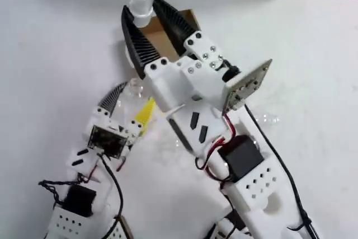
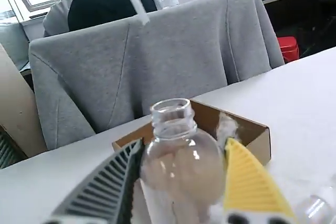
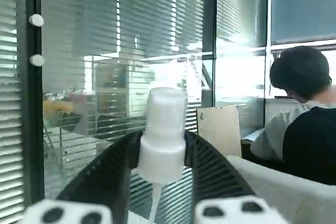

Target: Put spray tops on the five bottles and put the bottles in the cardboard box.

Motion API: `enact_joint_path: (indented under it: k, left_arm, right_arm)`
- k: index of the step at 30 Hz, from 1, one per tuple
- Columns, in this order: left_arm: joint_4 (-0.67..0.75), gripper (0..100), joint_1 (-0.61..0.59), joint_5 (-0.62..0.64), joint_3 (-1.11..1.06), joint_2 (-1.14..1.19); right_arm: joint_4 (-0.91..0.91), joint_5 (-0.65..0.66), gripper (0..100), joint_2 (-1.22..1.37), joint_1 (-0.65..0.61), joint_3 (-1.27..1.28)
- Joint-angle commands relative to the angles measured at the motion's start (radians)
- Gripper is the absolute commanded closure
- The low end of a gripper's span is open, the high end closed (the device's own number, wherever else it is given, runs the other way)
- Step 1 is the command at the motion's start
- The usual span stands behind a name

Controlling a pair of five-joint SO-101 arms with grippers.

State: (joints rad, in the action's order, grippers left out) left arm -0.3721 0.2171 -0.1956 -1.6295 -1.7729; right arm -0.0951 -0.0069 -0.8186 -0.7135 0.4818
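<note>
Standing upright, the spray top (image 3: 161,129) sits clamped in the right tool (image 3: 161,142).

The right arm (image 1: 190,82) and left arm (image 1: 92,138) have white plastic shells. The right gripper (image 1: 141,5) has two black ribbed fingers (image 1: 139,46); behind them sit silver screws (image 1: 204,54), a circuit board (image 1: 247,85), a black motor block (image 1: 241,158) and red and black cables (image 1: 208,158). Rows of round holes (image 1: 257,186) dot the white base. The left gripper (image 1: 137,92) has one grey ribbed finger (image 1: 112,96) and one yellow finger (image 1: 146,110), plus a black cable (image 1: 114,186)
</note>
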Motion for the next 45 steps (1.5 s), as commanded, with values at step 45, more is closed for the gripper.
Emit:
enact_joint_path:
  k: [45]
  left_arm:
    - [0.078, 98, -0.013, 0.18, -0.012, -0.016]
  right_arm:
    - [-0.223, 0.011, 98.3, 0.108, -0.01, -0.203]
